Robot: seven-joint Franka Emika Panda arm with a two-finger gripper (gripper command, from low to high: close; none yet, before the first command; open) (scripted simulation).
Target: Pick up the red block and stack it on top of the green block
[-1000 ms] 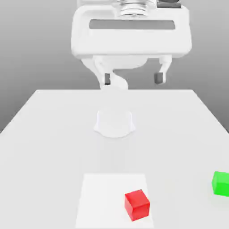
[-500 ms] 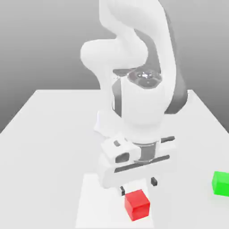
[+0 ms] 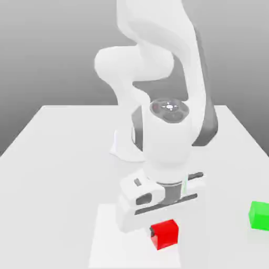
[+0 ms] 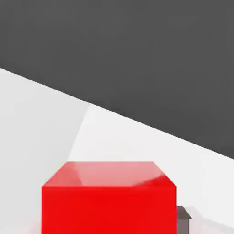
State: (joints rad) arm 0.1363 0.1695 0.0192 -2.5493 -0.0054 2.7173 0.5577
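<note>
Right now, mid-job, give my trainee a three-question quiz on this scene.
1. True or false: the red block already sits on the green block.
2. The gripper is: A) high above the table, B) down at the red block, C) over the green block.
3. Toward which side of the exterior view does the green block lie from the red one?

Key: 1 false; 2 B; 3 right.

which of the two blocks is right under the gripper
The red block, held in the gripper just over the paler square patch. The green block sits apart, at the exterior view's right edge.
</note>
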